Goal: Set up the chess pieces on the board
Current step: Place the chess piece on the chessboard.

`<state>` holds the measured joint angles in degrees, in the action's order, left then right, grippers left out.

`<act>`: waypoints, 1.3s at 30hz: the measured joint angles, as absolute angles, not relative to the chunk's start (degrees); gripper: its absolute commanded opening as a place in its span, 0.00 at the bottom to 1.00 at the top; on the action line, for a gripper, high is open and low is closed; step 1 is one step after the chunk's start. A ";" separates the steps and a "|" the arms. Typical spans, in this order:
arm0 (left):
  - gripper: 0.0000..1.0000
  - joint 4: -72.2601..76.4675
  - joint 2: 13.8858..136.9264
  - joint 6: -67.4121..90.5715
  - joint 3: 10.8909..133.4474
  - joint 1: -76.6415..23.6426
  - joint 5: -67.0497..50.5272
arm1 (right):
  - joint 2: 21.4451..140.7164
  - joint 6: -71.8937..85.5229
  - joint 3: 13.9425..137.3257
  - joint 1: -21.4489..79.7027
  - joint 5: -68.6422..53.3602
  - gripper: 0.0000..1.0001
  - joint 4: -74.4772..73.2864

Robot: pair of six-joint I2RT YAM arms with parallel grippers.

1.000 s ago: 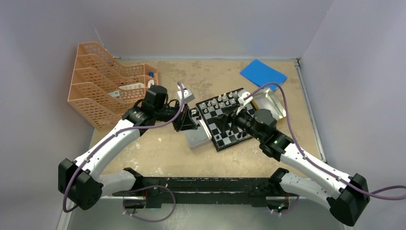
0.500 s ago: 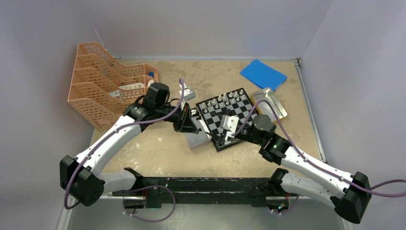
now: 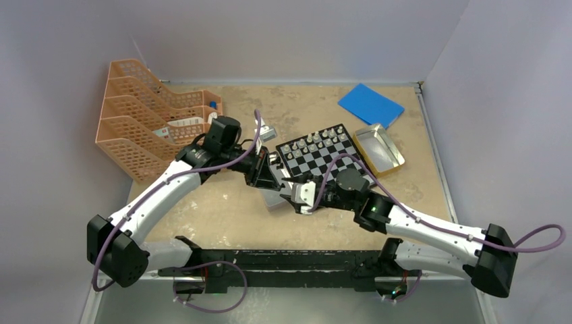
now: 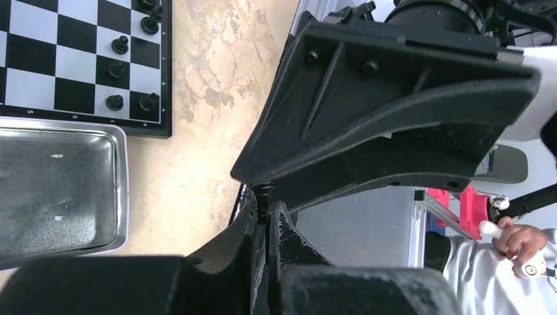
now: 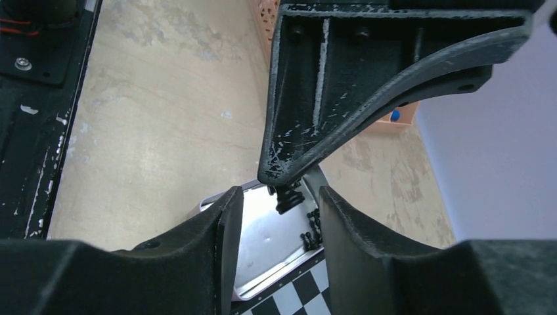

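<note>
Sandy bench (image 3: 222,209), with a hand-over under way above the tin (image 3: 273,200)

Your left end effector (image 4: 265,207) is pinched shut on a tiny black chess piece (image 5: 286,197) and holds it out over the tin. Your right end effector (image 5: 279,192) stands about half wide, a finger on either side of the piece but not yet gripping. This looks like a pass to the arm nearer the squares. The board (image 3: 317,156) lies right of the bench's middle, just beside the tin, with white pieces (image 3: 316,140) lined along its far edge.
</note>
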<state>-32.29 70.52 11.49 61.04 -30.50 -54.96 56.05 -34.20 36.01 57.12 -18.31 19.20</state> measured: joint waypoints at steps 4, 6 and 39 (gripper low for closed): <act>0.00 -32.29 71.24 11.55 61.39 -30.50 -55.66 | 57.08 -35.48 36.01 58.57 -16.86 0.30 19.29; 0.00 -32.51 71.53 11.60 61.41 -30.50 -56.07 | 57.04 -36.07 36.01 59.02 -15.79 0.19 19.70; 0.00 -25.71 66.08 18.37 62.87 -30.00 -49.69 | 58.11 5.89 29.10 59.55 -0.84 0.24 44.27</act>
<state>-25.71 66.08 18.37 62.87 -30.00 -49.69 58.11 5.89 29.10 59.55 -0.84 44.27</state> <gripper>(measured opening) 0.031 0.119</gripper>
